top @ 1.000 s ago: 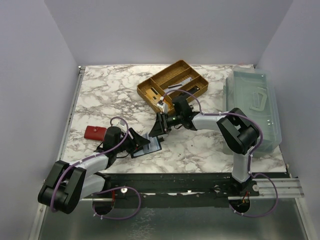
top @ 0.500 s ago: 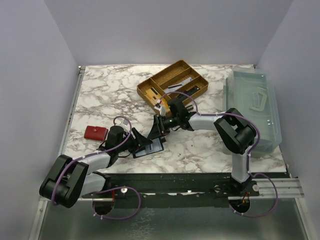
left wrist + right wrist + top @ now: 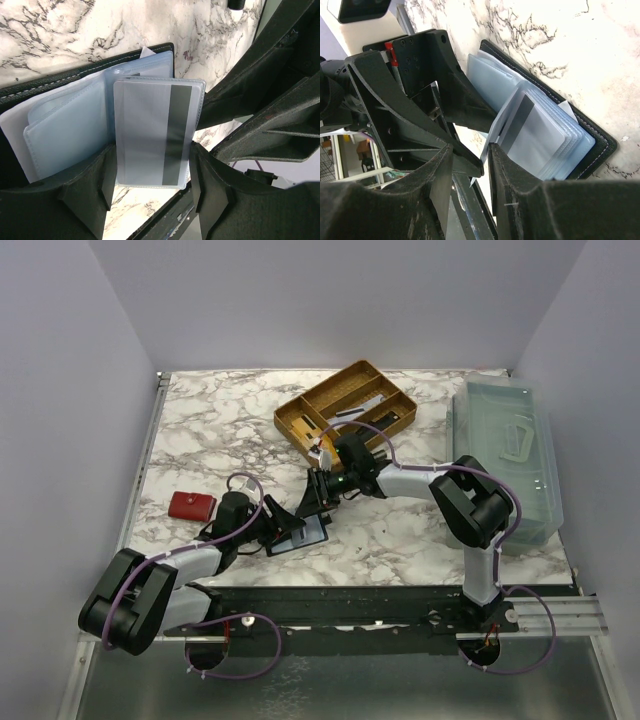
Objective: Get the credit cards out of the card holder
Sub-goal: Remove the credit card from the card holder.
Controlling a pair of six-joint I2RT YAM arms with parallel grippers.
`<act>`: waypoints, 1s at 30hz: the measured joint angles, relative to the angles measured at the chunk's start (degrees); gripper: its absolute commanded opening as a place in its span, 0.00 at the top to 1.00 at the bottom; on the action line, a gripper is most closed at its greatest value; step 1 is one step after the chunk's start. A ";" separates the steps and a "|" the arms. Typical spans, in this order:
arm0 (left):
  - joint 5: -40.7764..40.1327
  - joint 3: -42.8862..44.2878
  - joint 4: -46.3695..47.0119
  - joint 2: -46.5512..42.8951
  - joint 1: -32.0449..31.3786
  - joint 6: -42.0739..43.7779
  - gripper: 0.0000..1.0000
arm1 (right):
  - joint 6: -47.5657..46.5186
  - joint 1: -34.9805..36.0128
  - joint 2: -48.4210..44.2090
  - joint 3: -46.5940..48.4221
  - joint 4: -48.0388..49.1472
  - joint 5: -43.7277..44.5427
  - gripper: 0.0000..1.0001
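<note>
My right pincer (image 3: pixel 318 492) has edged nearer the card holder (image 3: pixel 300 536), which lies open on the marble surface (image 3: pixel 220 430) beside my left pincer (image 3: pixel 283 523).

Left wrist: the left pincer (image 3: pixel 151 167) clasps the holder's clear sleeves (image 3: pixel 65 135) by their side edges, with a striped credit card (image 3: pixel 145 132) sleeved on top.

Right wrist: the right pincer (image 3: pixel 470 152), jaws apart, straddles one sleeve's corner; the credit card (image 3: pixel 540 140) sits inside.

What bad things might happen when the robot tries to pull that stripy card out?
1. The right gripper has its fingers around the corner of the card and the clear sleeves together. It may tug the sleeves and drag the whole card holder along.
2. The left gripper straddles the same sleeves, right beside the right gripper, so they might bump.
3. The card looks thin and shiny, so it might slip.
</note>
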 measured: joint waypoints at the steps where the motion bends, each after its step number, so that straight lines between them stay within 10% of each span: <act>1: -0.02 0.00 0.00 0.00 0.00 -0.04 0.40 | -0.02 0.00 0.00 0.07 -0.17 0.02 0.65; 13: -0.94 -0.02 0.31 -0.33 -1.27 0.07 0.41 | 4.46 -1.09 -0.63 -3.28 4.63 -0.50 0.52; 30: 0.33 0.66 0.87 1.05 -3.58 0.63 0.39 | 4.02 -1.97 -0.68 -3.89 3.26 6.03 0.65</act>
